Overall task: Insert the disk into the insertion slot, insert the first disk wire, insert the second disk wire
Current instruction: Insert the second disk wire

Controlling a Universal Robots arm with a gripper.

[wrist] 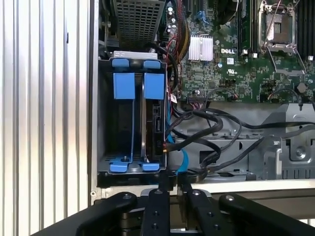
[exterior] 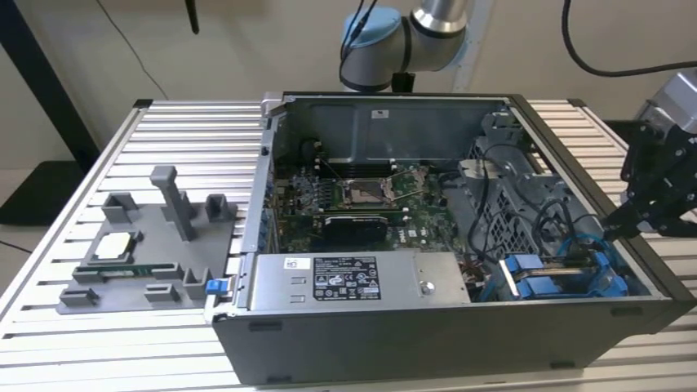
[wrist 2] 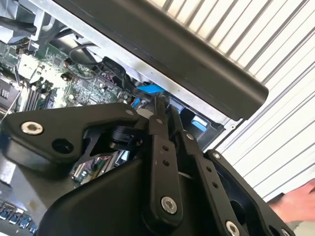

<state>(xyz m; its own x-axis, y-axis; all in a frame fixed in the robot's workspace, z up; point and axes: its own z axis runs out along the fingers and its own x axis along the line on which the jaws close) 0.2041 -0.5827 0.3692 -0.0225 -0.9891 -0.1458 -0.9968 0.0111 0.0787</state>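
Note:
The open computer case (exterior: 436,327) lies on a slatted table. In its corner, at the exterior view's lower right, is the drive cage with the insertion slot (exterior: 610,273) (wrist: 104,123). Two blue plastic frames (wrist: 133,86) sit side by side in the cage. The disk (wrist: 156,120) shows as a dark edge under the frame nearer the motherboard. A blue wire (wrist: 181,156) and black wires (wrist: 216,130) loop beside it. My gripper (exterior: 618,231) (wrist: 174,183) (wrist 2: 163,104) hovers over the case wall by the cage, fingers (wrist 2: 160,147) together. I cannot tell whether anything is pinched.
The motherboard (exterior: 360,196) with its open socket fills the case floor. A grey labelled power supply (exterior: 348,282) lies along the near wall. A grey fixture plate (exterior: 142,253) with small parts rests at the exterior view's left. A hand (wrist 2: 300,201) shows past the case.

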